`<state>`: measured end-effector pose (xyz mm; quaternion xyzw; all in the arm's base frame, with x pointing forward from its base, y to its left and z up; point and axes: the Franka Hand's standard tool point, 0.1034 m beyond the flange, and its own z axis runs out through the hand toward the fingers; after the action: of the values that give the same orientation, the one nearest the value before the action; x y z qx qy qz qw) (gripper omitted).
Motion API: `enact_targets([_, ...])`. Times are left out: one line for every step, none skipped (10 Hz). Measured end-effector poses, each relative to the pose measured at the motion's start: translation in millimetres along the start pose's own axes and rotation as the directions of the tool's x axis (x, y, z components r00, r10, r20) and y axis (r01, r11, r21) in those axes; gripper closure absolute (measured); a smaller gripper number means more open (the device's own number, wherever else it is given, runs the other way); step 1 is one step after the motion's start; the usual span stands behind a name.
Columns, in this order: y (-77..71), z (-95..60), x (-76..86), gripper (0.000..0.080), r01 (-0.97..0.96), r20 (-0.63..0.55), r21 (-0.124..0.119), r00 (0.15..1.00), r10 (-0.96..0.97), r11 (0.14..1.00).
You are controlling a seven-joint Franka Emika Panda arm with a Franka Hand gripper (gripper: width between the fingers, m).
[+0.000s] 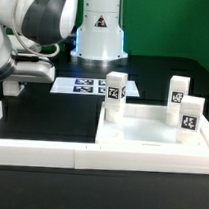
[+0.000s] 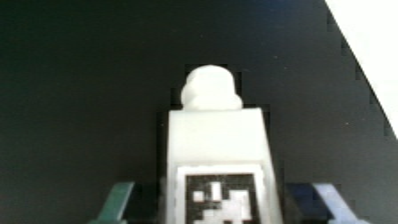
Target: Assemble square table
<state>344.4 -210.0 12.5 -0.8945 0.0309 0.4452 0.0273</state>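
Peg in the claw's [image 2: 217,205] mouth: a white plastic leg peg [image 2: 221,150], a blocky square body with smooth matte sides. It narrows to a rounded nub pointing straight away from the claw and carries a black-and-white tag at the end nearest the claw. The two dark fingers [image 2: 119,203] are closed on the peg, one on each side, so it is clamped. Beneath the claw lies flat matte black table [image 2: 89,80], and a long white bar [image 2: 368,50] runs off to one side.

In the exterior view the glossy white arm [image 1: 37,23] hangs at the left. Well away from the claw sits the square panel [image 1: 140,145], white with a raised rim, and three more tagged pegs [image 1: 115,93] [image 1: 178,95] [image 1: 190,116] stand upright at it. The flat marker board [image 1: 79,86] lies beyond.
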Motion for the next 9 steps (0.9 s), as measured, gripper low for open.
enact_targets([0.0, 0.0, 0.0, 0.0512, 0.000, 0.000, 0.000, 1.000, 0.000, 1.000])
enact_targets([0.0, 0.0, 0.0, 0.0512, 0.000, 0.000, 0.000, 1.000, 0.000, 1.000])
enact_targets([0.0, 0.0, 0.0, 0.0512, 0.000, 0.000, 0.000, 1.000, 0.000, 1.000])
enact_targets([0.0, -0.1, 0.0, 0.0512, 0.000, 0.000, 0.000, 1.000, 0.000, 1.000])
enact_targets([-2.2, -4.9, -2.0, 0.0511, 0.006, 0.004, -0.007, 1.000, -0.006, 1.000])
enact_targets([-17.1, -33.5, -12.7, 0.0511, 0.029, -0.014, -0.015, 0.999, -0.029, 0.999])
enact_targets([-23.9, -55.7, -27.3, 0.0511, 0.041, -0.023, 0.000, 0.999, -0.041, 0.999])
enact_targets([-28.6, -78.7, -44.7, 0.0511, 0.039, -0.032, 0.027, 0.999, -0.038, 0.999])
enact_targets([-36.4, -100.3, -55.7, 0.0511, 0.046, -0.086, 0.030, 0.995, -0.043, 0.998])
